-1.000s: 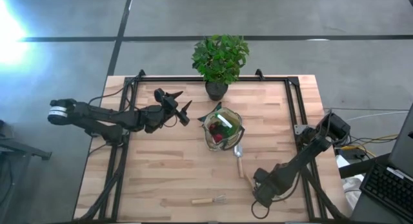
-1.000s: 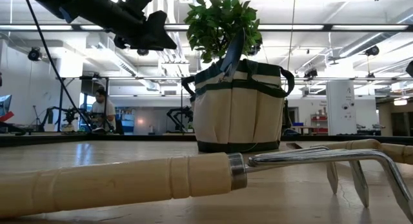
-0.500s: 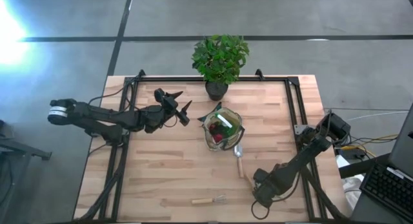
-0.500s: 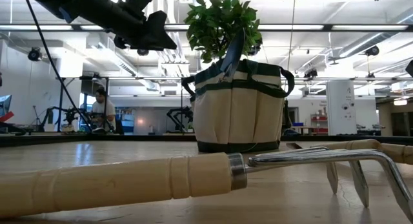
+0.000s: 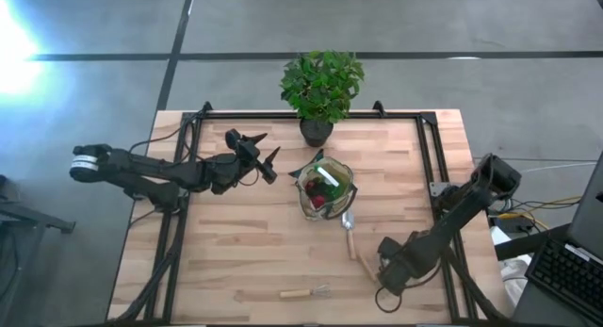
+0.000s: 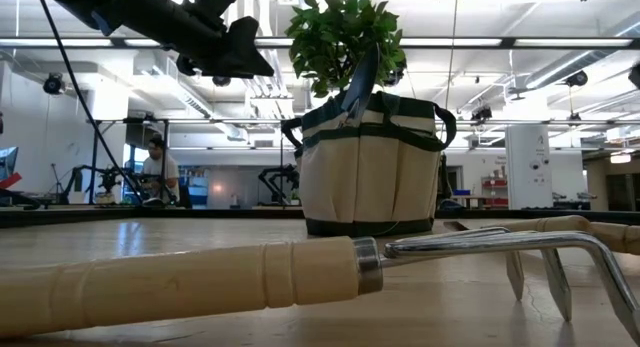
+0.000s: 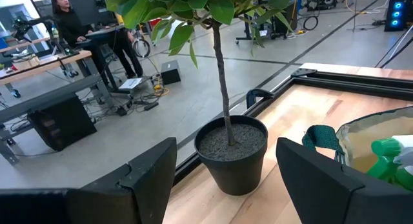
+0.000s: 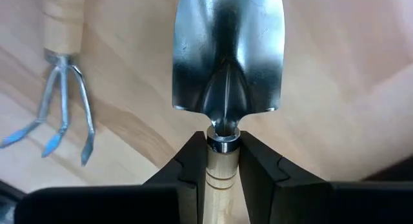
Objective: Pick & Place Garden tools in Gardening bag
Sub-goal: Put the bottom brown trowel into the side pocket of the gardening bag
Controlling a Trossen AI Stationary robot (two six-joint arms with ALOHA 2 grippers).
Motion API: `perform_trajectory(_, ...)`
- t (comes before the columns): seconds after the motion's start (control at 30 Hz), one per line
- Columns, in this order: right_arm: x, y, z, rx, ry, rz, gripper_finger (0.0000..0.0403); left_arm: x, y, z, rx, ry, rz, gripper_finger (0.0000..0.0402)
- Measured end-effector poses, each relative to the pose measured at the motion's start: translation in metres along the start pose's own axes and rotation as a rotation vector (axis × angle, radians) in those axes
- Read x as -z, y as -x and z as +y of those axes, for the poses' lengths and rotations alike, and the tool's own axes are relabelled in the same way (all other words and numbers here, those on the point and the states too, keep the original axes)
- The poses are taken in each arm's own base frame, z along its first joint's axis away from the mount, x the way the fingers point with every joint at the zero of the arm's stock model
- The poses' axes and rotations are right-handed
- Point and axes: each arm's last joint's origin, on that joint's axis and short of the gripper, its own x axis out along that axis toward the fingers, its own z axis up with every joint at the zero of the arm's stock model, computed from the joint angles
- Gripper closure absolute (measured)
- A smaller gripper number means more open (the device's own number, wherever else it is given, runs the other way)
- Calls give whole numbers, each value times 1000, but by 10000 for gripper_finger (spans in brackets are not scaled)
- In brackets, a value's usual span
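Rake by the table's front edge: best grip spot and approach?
Grip the rake by the middle of its wooden handle, coming straight down from above, gripper closing across it. It lies flat on the table; the handle is straight and round, while the tines are thin and splayed.

grey concrete floor [image 5: 396, 21], ceiling strip lights [image 6: 500, 42], desks [image 7: 45, 59] behind

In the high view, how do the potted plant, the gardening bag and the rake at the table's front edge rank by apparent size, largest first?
1. Potted plant, largest.
2. Gardening bag, smaller.
3. Rake, smallest: about as long as the bag is wide, but very thin.

The plant stands tall, nearer the overhead camera, so its lead is uncertain.
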Motion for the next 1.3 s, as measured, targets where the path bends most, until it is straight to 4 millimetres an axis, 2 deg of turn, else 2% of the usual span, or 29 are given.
perform_trajectory(0.17, 1, 26, -11, -76, -6, -144, 349, 0, 0, 0, 0, -1, 1, 134)
perform_trajectory(0.47, 1, 78, -37, -229, 11, -542, 349, 2, 0, -2, 73, 32, 14, 134)
perform_trajectory(0.73, -1, 108, -57, -232, 97, -901, 349, 2, 1, -6, 190, 104, 21, 134)
perform_trajectory(0.93, -8, 120, -55, -199, 165, -1107, 349, 1, 1, -9, 290, 190, 28, 134)
perform_trajectory(1.3, -41, 146, -48, -56, 140, -1407, 349, -11, 2, -10, 359, 334, -66, 134)
